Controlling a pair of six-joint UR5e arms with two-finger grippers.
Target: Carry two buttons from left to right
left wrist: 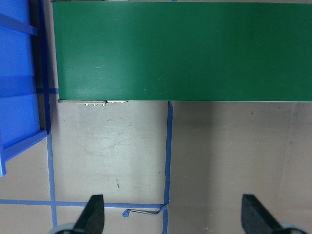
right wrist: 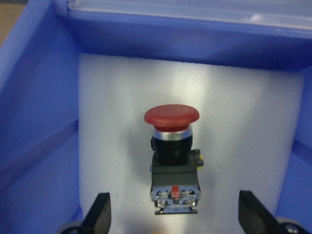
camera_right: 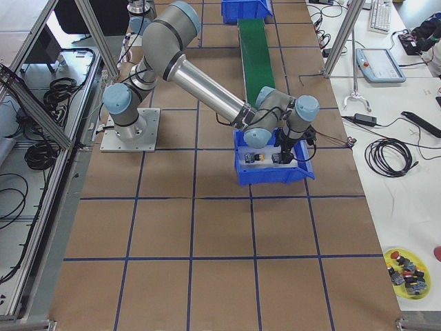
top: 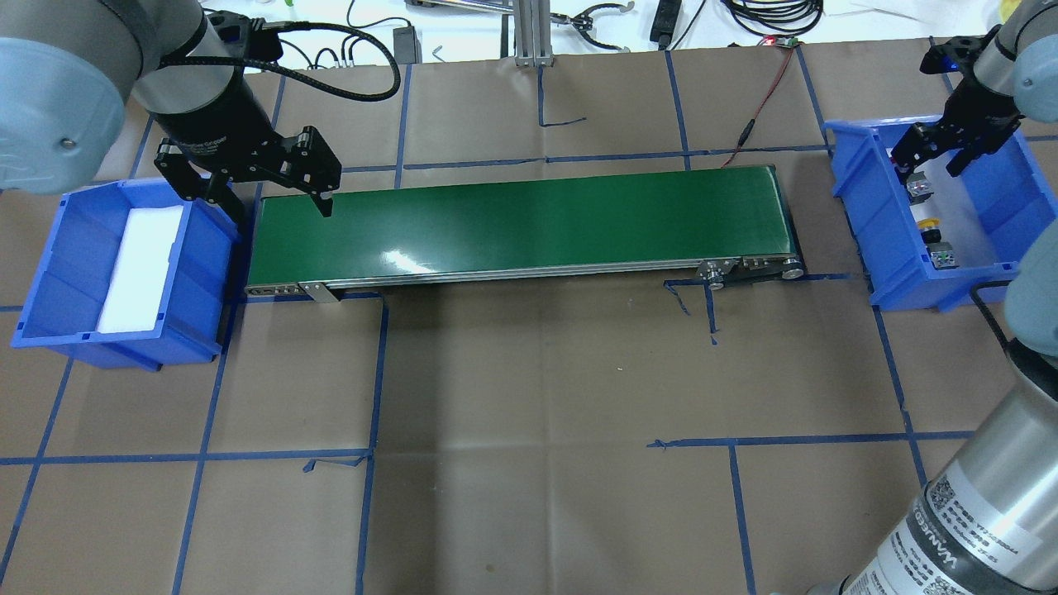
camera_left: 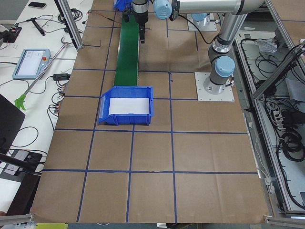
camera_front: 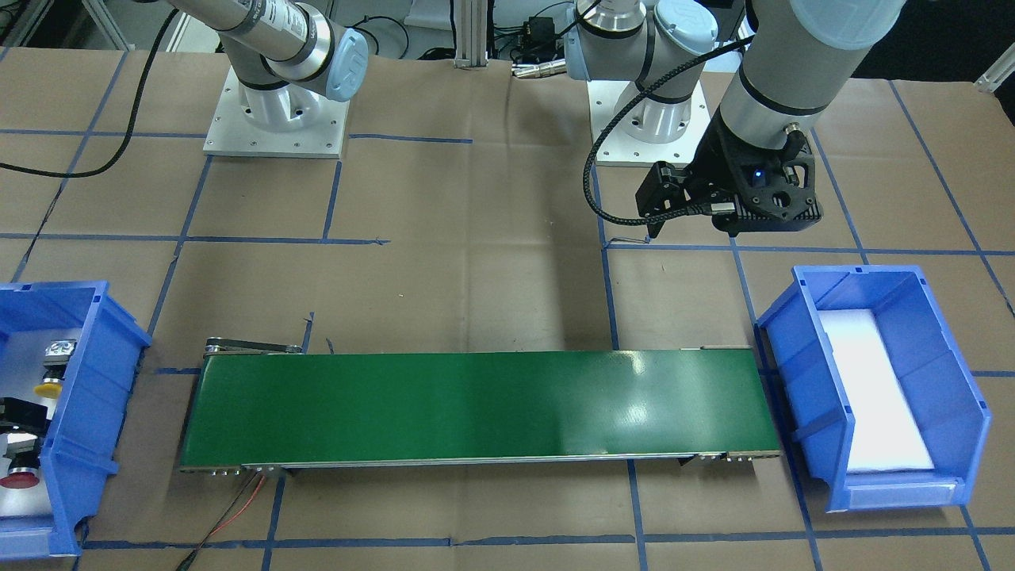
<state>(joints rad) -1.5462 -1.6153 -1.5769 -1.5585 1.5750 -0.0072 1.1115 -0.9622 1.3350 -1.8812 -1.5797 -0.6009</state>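
Red button [right wrist: 171, 117] beneath wide right pincer [right wrist: 173, 204], left pincer [left wrist: 171, 202] wide, arm label [top: 952, 537] unreadable

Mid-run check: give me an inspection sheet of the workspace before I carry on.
Surface: taped brown-paper table; green belt bare.
Job's things: red button and yellow button lie in the right bin; left bin holds only white foam.
Clutter: nothing seen.
Grippers: right gripper open above the red button; left gripper open and empty, by the belt's end.
Cables: red wire runs from the belt; black hose loops off the left wrist.
Surroundings: pendant and plate of parts beside the table.
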